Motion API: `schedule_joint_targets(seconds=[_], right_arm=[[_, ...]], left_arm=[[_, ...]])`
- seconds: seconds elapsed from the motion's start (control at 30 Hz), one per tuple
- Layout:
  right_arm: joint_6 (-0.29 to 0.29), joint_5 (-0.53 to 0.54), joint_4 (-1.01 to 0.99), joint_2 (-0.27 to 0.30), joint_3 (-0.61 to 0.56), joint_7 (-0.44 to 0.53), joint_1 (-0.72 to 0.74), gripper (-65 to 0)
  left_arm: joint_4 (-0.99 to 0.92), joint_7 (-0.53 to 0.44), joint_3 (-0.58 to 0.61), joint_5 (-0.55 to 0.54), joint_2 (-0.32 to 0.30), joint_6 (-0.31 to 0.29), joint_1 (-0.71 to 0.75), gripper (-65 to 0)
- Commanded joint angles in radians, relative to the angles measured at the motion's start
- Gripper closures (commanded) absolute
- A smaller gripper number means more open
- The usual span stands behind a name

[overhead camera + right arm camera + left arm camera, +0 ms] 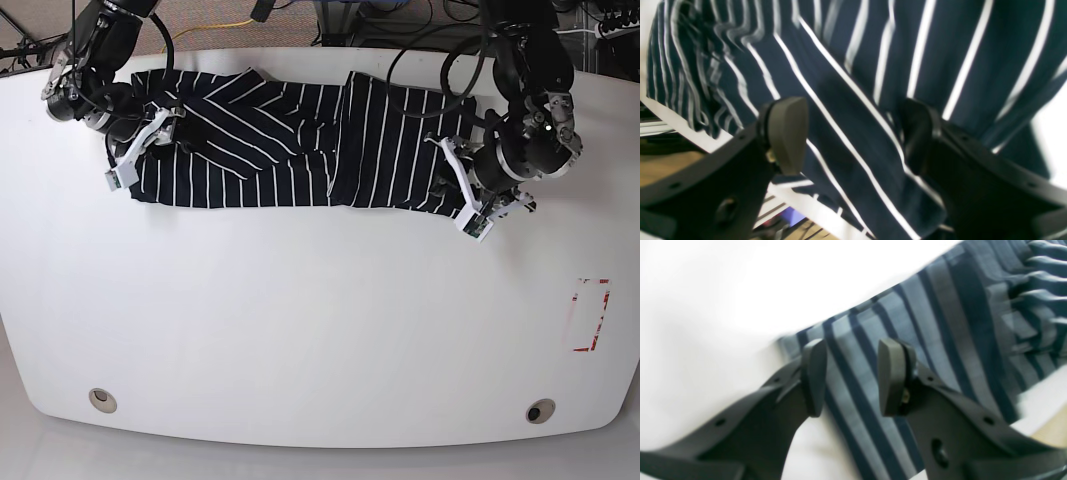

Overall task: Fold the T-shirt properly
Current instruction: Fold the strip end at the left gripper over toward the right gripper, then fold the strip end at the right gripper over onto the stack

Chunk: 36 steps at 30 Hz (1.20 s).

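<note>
The T-shirt [300, 140], dark navy with thin white stripes, lies as a long band along the far part of the white table [300, 320]. My left gripper [455, 188] is at the shirt's right end, high above its edge. In the left wrist view the gripper [852, 376] is open and empty over the striped cloth [940, 323]. My right gripper [140, 150] is at the shirt's left end. In the right wrist view it [853, 136] is open and empty, with wrinkled cloth [873, 66] under both fingers.
A red-outlined rectangle [590, 315] is marked near the table's right edge. Two round holes [100, 400] [540, 411] sit near the front edge. Cables and frames lie beyond the far edge. The table edge and the floor [1050, 433] show close to the left gripper.
</note>
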Motion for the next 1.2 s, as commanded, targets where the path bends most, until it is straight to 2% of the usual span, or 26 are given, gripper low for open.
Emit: schedule_joint_targets(seconds=[0.0,0.17,0.33,0.37,0.57,0.8,0.97,1.1,1.17], right_arm=[[0.002,0.022,0.087,0.014,0.018,0.018,0.023,-42.5],[0.002,0.017,0.081,0.018,0.155,0.005,0.058,-43.0],[0.002,0.024,-0.067,0.08,0.235,-0.028,0.099,-56.9],[0.002,0.024,-0.088,0.091,0.241,-0.025,0.101,-57.7],[0.002,0.017,-0.283,0.116,0.284,-0.018,0.135,-52.5],[0.002,0.017,-0.335,0.103,0.238,0.041,0.102,-52.0],[0.002,0.02,-0.271,0.054,0.155,0.049,0.084,-51.7],[0.002,0.02,-0.186,-0.007,0.123,0.049,0.059,-50.7],[0.002,0.017,-0.159,-0.028,0.104,0.049,0.056,-44.5]], left_arm=[[0.016,-0.014,0.006,-0.025,-0.035,-0.006,0.033,-23.9],[-0.025,-0.02,0.001,-0.018,-0.049,-0.006,0.084,-23.9],[-0.136,-0.127,-0.051,-0.022,-0.049,-0.006,0.111,-23.9],[-0.157,-0.143,-0.054,-0.022,-0.049,-0.006,0.111,-23.9],[-0.245,-0.152,-0.053,-0.024,-0.049,-0.006,0.108,-23.9],[-0.245,-0.152,-0.054,-0.024,-0.049,-0.006,0.11,-23.9],[-0.245,-0.152,-0.056,-0.024,-0.044,-0.006,0.108,-23.9],[-0.249,-0.152,-0.056,-0.024,-0.038,-0.005,0.107,-23.9],[-0.251,-0.152,-0.056,-0.022,-0.009,-0.005,0.107,-23.9]])
